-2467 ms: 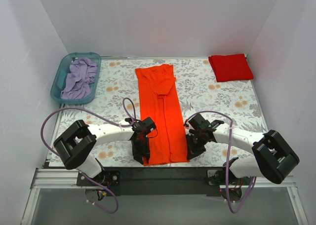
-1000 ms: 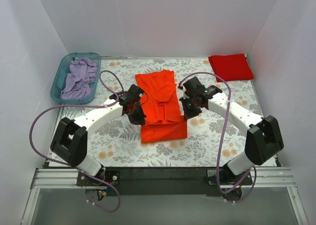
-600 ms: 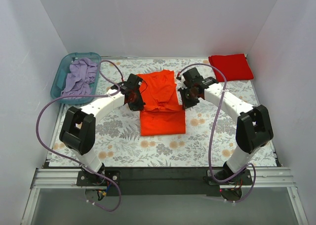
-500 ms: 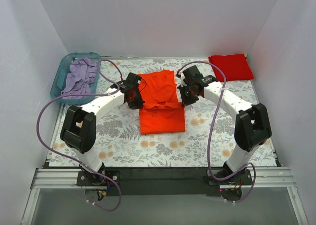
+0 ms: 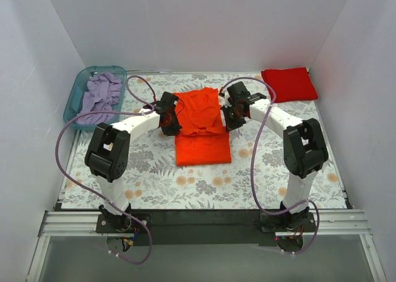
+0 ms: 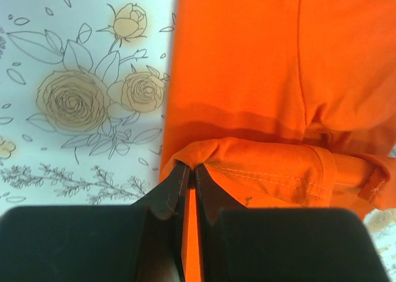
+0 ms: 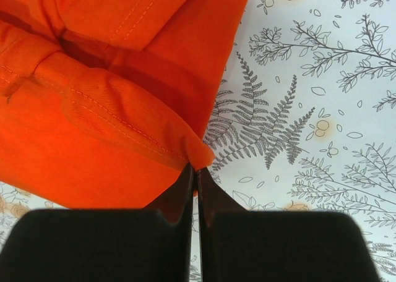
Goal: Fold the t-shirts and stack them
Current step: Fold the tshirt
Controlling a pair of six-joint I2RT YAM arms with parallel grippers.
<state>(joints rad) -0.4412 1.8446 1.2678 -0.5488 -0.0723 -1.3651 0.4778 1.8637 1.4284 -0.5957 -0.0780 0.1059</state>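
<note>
1. The bright orange soft cloth t-shirt (image 5: 203, 151) is lying half folded on the middle of the flowered bench (image 5: 278, 152).
2. Its hem corners are being clamped by the left pincer (image 6: 189, 169) and the right pincer (image 7: 194, 169).
3. Both corners should be laid down level and released together.
</note>
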